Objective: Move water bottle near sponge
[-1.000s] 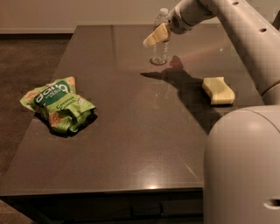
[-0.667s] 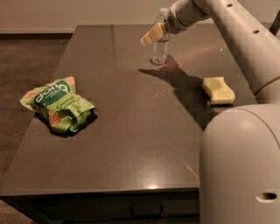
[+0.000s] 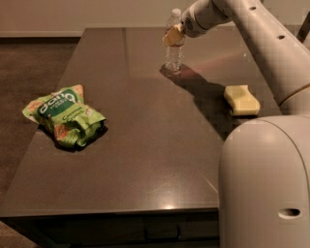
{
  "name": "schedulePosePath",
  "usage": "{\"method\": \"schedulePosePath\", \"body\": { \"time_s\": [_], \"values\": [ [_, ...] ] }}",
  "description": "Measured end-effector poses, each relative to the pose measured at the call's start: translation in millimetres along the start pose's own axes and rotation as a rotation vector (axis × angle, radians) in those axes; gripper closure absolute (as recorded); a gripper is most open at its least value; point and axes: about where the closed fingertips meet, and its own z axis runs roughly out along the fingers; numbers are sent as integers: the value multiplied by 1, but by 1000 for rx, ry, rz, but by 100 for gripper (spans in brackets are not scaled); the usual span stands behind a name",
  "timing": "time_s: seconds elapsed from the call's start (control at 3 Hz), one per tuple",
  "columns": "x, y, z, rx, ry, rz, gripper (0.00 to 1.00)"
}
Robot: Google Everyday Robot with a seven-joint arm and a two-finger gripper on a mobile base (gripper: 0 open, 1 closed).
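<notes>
Water bottle [image 3: 174,54]: upright on the far part of the table [image 3: 145,155], right of its middle line. Clear ribbed plastic with a white cap, and the tallest thing on the surface.

Handling, as a judgement: light and thin-walled, likely to give under a hard squeeze. The smooth plastic could slip, and a tall body on a narrow foot would tip easily if pushed high up. The ribbed body below the shoulder looks the best place to take hold, with the bottle kept vertical while carried.

Gripper [image 3: 173,35]: at the bottle's shoulder, coming in from 2 o'clock of it and overlapping the upper part. It stands a little under half open. Cannot tell whether it has the bottle in hold or is only against it.

Sponge [image 3: 241,99]: pale yellow, lying flat at about 4 o'clock from the bottle and well apart from it, near the table's right edge. The arm's shadow falls across the stretch between them. Nothing stands on that stretch, so the path looks open.

Chip bag [image 3: 65,115]: green and crumpled, at 8 o'clock from the bottle near the left edge, out of the way.

Surface: dark, smooth and faintly glossy, so the bottle might slide rather than grip when set down.

Room: the robot's pale body [image 3: 266,184] fills the lower right. Dark carpet [image 3: 24,68] lies to the left, with a light wall [image 3: 72,14] behind.
</notes>
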Motion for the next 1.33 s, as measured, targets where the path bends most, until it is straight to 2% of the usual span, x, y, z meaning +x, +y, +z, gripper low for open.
{"method": "schedulePosePath", "body": {
  "time_s": [0.33,0.67,1.0,1.33],
  "values": [
    [1,-1,-7,-5,1,-4,77],
    [7,-1,-34,-11,16,-7,99],
    [19,1,-71,-20,15,1,100],
    [41,4,-103,-32,14,24,100]
  ]
}}
